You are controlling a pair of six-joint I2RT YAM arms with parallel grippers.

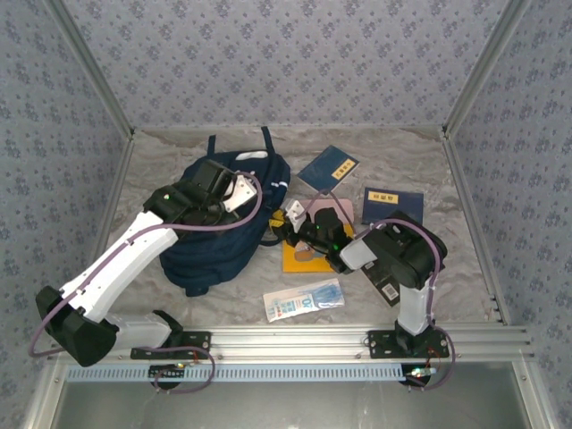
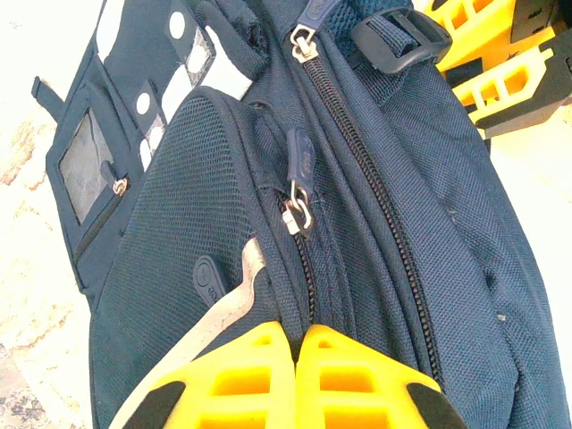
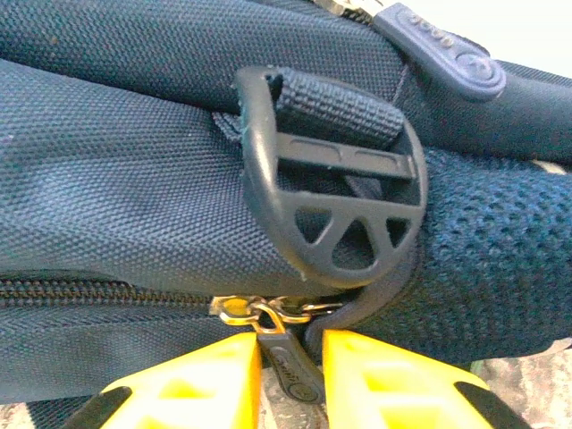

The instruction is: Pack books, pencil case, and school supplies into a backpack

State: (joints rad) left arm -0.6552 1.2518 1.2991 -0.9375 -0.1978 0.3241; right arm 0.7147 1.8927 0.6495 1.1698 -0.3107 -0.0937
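Right wrist view held the deciding detail. The backpack (image 3: 134,179) took up most of the frame, and a closed zip (image 3: 89,293) ran along its lower left to a slider just below a dark buckle (image 3: 335,201). The slider's pull tab (image 3: 295,380) hung straight down into the right gripper (image 3: 290,344). The yellow fingers (image 3: 188,384) stood narrowly apart with the tab filling the gap, apparently nipped from both sides. The zip's long axis ran toward the left of that frame, away from the tab and across the finger line. By my reading, the coming drag had to go leftward along the teeth rather than outward.

In the left wrist view, the left gripper (image 2: 299,344) sat at the bottom centre. Its fingers were pressed together on a ridge of bag fabric where a zip seam ran in between them, which looked like a bracing pinch.

From the top external view, the bag lay left of centre, its length running from lower left toward upper centre. The left arm rested on top of it, and the right arm reached its right edge, so that arm was nearer the tab.

Outside the bag, an orange book (image 1: 299,261) lay under the right wrist. Two navy books (image 1: 328,167) lay in the upper right and a packet (image 1: 304,299) at lower centre, all unpacked.
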